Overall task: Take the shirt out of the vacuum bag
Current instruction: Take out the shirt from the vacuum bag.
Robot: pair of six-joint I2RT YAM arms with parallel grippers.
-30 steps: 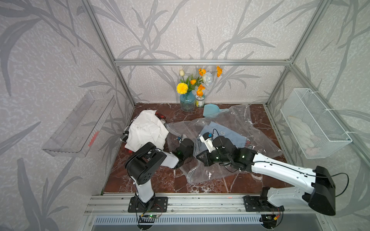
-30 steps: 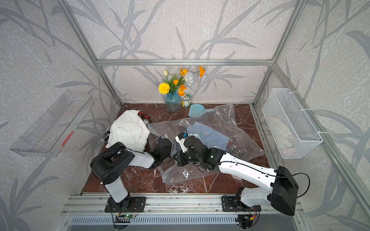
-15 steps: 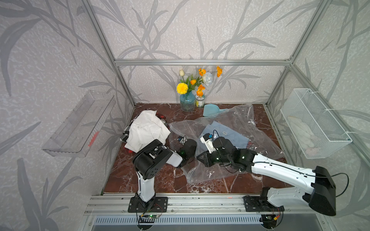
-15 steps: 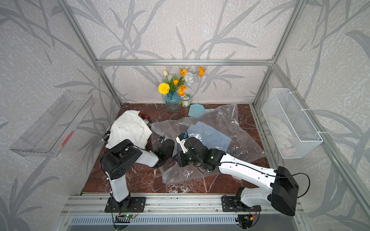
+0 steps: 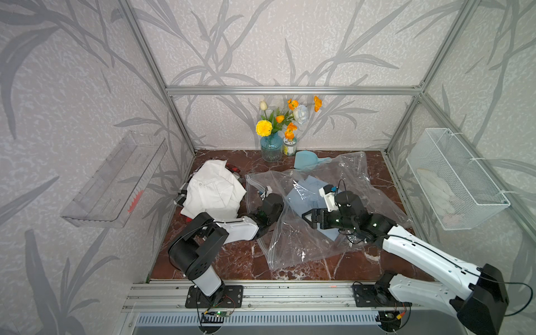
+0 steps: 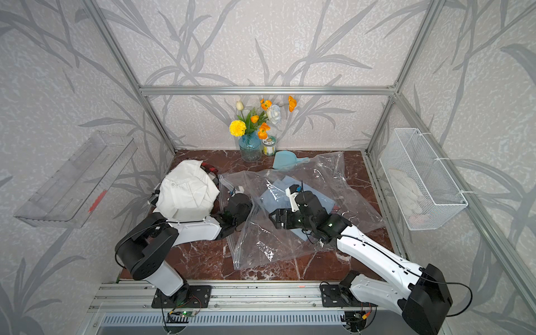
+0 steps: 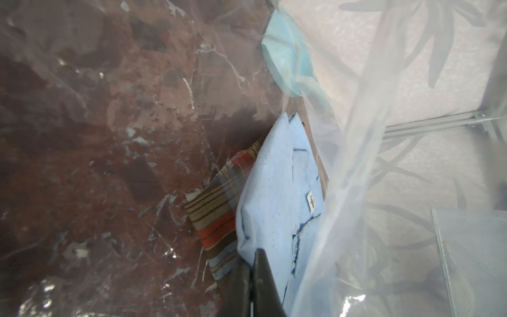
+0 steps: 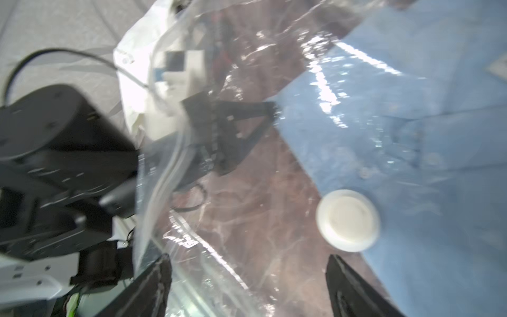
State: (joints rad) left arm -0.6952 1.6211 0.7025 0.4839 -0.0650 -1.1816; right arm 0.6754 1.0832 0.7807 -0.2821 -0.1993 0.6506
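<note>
- In both top views the vacuum bag (image 5: 304,249) (image 6: 261,249) lies crumpled on the marble table (image 5: 232,261), with the blue shirt (image 5: 300,197) (image 6: 272,197) inside it. The right gripper (image 5: 308,219) (image 6: 275,220) is over the bag with its jaws spread. The left arm (image 5: 237,229) reaches into the bag's open side. A white garment (image 5: 213,191) lies outside the bag, just beside it
- In the left wrist view the left gripper (image 7: 251,270) has its fingers pressed together, the tip against the edge of the blue shirt; I cannot tell whether cloth is caught between them. A plaid cloth (image 7: 219,200) lies touching the shirt, and clear film hangs around both
- In the right wrist view the right gripper (image 8: 247,285) has its fingers wide apart above the bag's film. The white valve cap (image 8: 348,220) sits over the blue shirt. The left gripper shows through the plastic, its tips meeting at the shirt's corner
</note>
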